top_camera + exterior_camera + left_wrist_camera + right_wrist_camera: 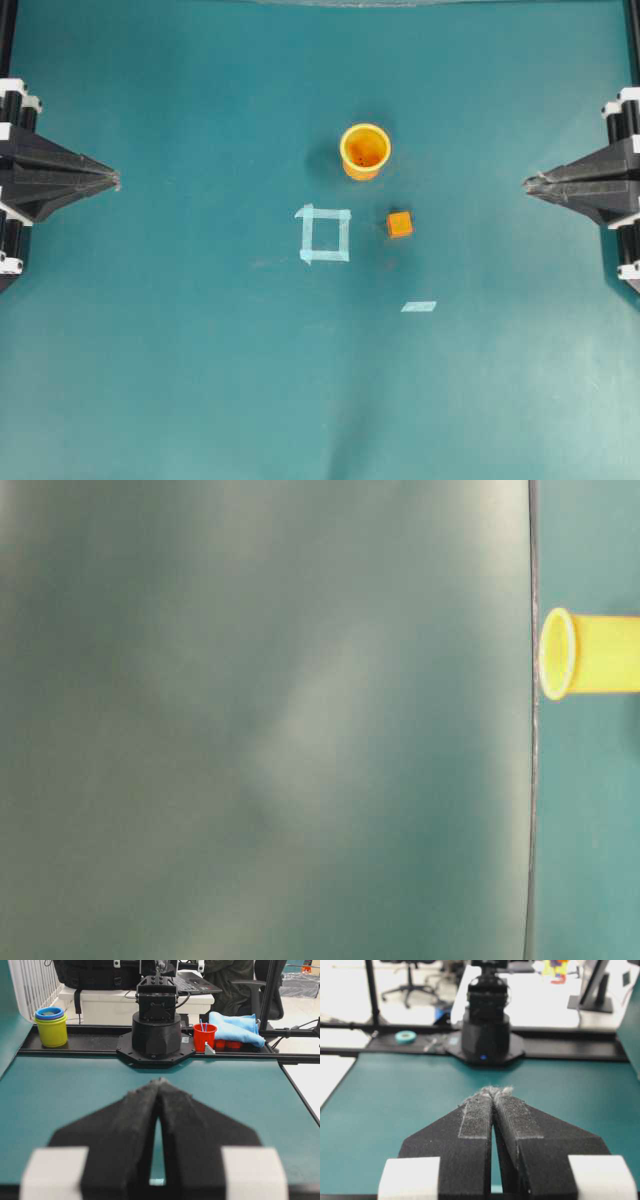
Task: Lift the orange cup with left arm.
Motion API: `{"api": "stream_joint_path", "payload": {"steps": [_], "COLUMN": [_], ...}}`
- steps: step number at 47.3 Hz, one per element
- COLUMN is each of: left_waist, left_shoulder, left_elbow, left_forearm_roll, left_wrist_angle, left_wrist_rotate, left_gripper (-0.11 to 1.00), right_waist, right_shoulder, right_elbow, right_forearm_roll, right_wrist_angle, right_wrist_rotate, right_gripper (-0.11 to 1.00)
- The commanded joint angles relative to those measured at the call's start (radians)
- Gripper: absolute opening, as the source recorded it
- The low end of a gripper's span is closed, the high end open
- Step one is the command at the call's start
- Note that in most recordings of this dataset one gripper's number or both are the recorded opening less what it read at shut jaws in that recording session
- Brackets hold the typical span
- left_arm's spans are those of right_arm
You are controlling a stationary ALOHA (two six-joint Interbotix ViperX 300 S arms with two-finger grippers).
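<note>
Across the overhead view spreads a teal mat (150,380), smooth with faint creases, and both arms sit back at its side edges: the left gripper (112,180) at mid-left, the right gripper (528,184) at mid-right, each a black wedge with its tips pressed together and nothing between them. Well apart from both, the cup (365,151) stands upright just above and right of centre, round, tapered orange plastic with a paler rim. Below and right of it, near but not touching, sits a small orange cube (400,224); left of the cube a square outline of pale tape (325,235) lies on the mat, and a loose tape strip (419,306) lower right. Only the wrist views show the room: the left one looks past the closed, felt-faced fingers to the opposite arm's base (156,1035), stacked yellow and blue cups (51,1025), a red cup (205,1036) and blue cloth (235,1027); the right one shows frayed finger pads, a tape roll (405,1036) and office chairs. Table level gives mostly a blurred grey-green sheet, with the cup at the right edge.
</note>
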Motion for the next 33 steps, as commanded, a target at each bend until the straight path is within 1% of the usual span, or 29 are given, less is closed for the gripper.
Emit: {"api": "stream_joint_path", "payload": {"steps": [1, 2, 4, 5, 8, 13, 23, 33], "left_waist": [0.003, 0.002, 0.002, 0.002, 0.003, 0.011, 0.052, 0.089], "left_shoulder": [0.003, 0.003, 0.003, 0.003, 0.003, 0.003, 0.011, 0.054], "left_elbow": [-0.020, -0.021, -0.025, -0.026, -0.028, -0.026, -0.026, -0.028], "left_forearm_roll": [0.009, 0.009, 0.009, 0.009, 0.009, 0.009, 0.009, 0.009], "left_wrist_angle": [0.031, 0.038, 0.055, 0.064, 0.075, 0.083, 0.084, 0.081], "left_wrist_rotate": [0.009, 0.009, 0.011, 0.011, 0.011, 0.011, 0.008, 0.008], "left_gripper": [-0.01, -0.01, 0.04, 0.05, 0.01, 0.01, 0.01, 0.01], "right_waist": [0.006, 0.006, 0.006, 0.005, 0.005, 0.005, 0.006, 0.006], "right_shoulder": [0.008, 0.009, 0.014, 0.017, 0.023, 0.032, 0.032, 0.032], "right_elbow": [-0.029, -0.029, -0.031, -0.031, -0.032, -0.032, -0.035, -0.037], "right_forearm_roll": [0.002, 0.002, 0.002, 0.002, 0.002, 0.002, 0.000, 0.000], "right_wrist_angle": [-0.002, 0.002, 0.011, 0.014, 0.021, 0.023, 0.023, 0.023], "right_wrist_rotate": [-0.002, -0.003, -0.005, -0.006, -0.006, -0.006, -0.006, -0.006], "right_gripper": [-0.01, 0.00, 0.00, 0.00, 0.00, 0.00, 0.00, 0.00]}}
